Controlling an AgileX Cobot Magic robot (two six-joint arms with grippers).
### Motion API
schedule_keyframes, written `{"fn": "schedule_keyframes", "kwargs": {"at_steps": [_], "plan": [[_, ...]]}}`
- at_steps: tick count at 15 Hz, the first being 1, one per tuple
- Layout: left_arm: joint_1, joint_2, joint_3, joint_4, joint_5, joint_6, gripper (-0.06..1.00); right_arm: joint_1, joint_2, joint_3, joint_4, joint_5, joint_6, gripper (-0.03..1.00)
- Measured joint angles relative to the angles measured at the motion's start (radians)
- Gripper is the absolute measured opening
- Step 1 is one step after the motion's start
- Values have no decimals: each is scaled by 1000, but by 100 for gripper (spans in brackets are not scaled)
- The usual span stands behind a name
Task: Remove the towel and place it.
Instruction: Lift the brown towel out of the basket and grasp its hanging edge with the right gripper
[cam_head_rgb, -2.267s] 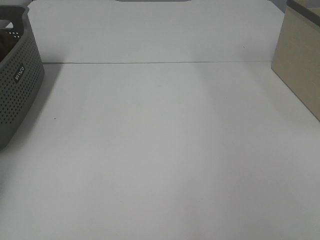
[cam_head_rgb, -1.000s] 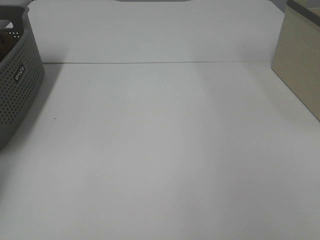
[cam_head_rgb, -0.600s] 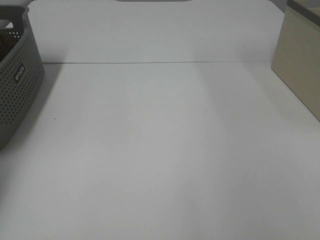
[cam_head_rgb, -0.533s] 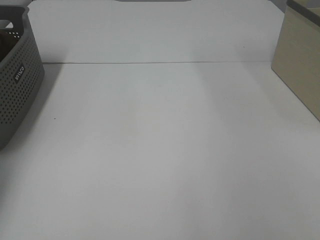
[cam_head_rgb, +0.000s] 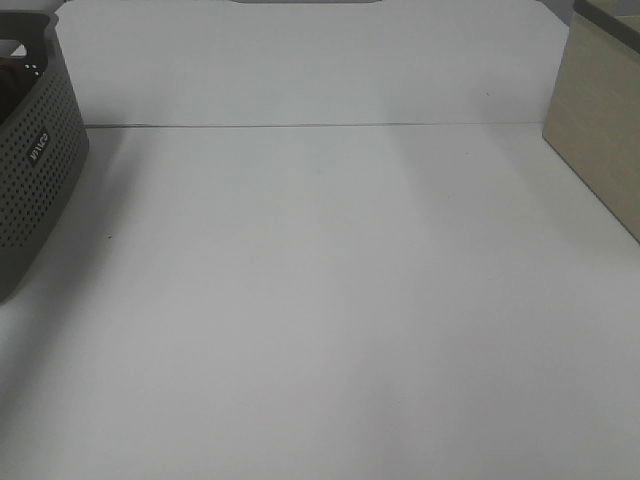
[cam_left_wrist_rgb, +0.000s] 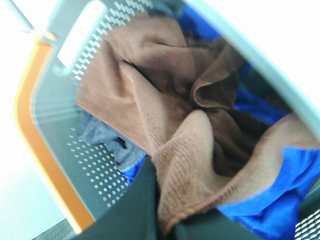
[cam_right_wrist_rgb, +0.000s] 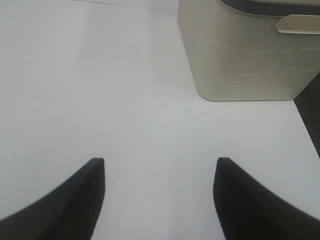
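Basket (cam_head_rgb: 35, 190), grey, perforated, at the left edge of the table (cam_head_rgb: 330, 280) in the high view. Small dark label (cam_head_rgb: 38, 146) on its wall with white letters, too small to read. No other writing seen.

Towel (cam_left_wrist_rgb: 170, 100): brown terry, crumpled inside the basket, lying on top of the other cloths. Left gripper (cam_left_wrist_rgb: 167, 215) is rising above the basket, its dark fingers (cam_left_wrist_rgb: 135, 210) pressed together on a raised fold of the towel.

Around the towel: blue cloth (cam_left_wrist_rgb: 270, 200) partly under and beside it, grey cloth (cam_left_wrist_rgb: 100, 132) against the perforated wall. Orange strip (cam_left_wrist_rgb: 45, 145) runs along the outside of the basket.

Right gripper (cam_right_wrist_rgb: 159, 195): fingers spread wide, holding nothing, over bare white table. Beige bin (cam_right_wrist_rgb: 245, 55) with a dark rim stands beyond it, on the right side of the table. Neither arm shows in the high view.
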Motion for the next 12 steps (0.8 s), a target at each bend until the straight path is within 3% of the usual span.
{"fn": "schedule_keyframes", "kwargs": {"at_steps": [4, 8, 10, 12], "plan": [[-113, -134, 0, 23, 2, -42, 0, 0, 0, 0, 0, 0, 0, 62], [-349, -289, -3, 202, 4, -100, 0, 0, 7, -3, 10, -9, -13, 62], [-456, -323, -4, 248, 6, -115, 0, 0, 83, -20, 113, -84, -113, 62], [-583, -332, -4, 282, 6, -120, 0, 0, 219, -22, 343, -245, -318, 62]]}}
